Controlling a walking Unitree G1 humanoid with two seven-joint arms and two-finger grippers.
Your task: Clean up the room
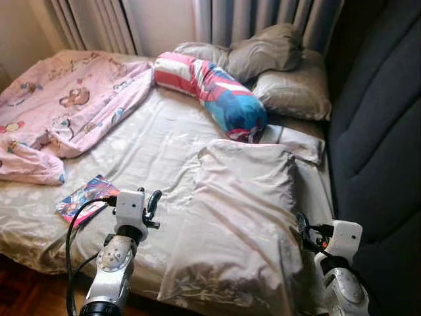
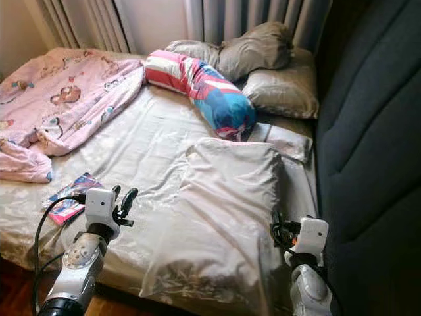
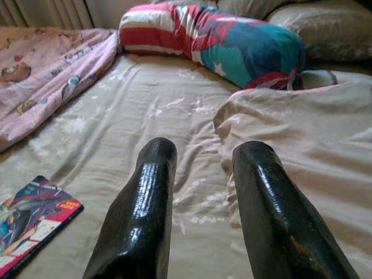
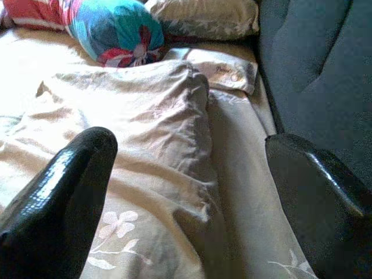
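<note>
A pink blanket point(image 1: 62, 105) lies bunched at ten o'clock on the bed point(image 1: 151, 145). A comic book point(image 1: 85, 197) sits nearby. The left gripper point(image 1: 152, 205) hovers with jaws a little apart, holding nothing. The big pillow point(image 1: 240, 217) lies crooked, probably needing straightening. The right gripper point(image 4: 192, 192) has wide, empty jaws.

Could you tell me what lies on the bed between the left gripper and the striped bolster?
Only bare beige sheet lies between the left gripper and the striped bolster, as the left wrist view shows.
</note>
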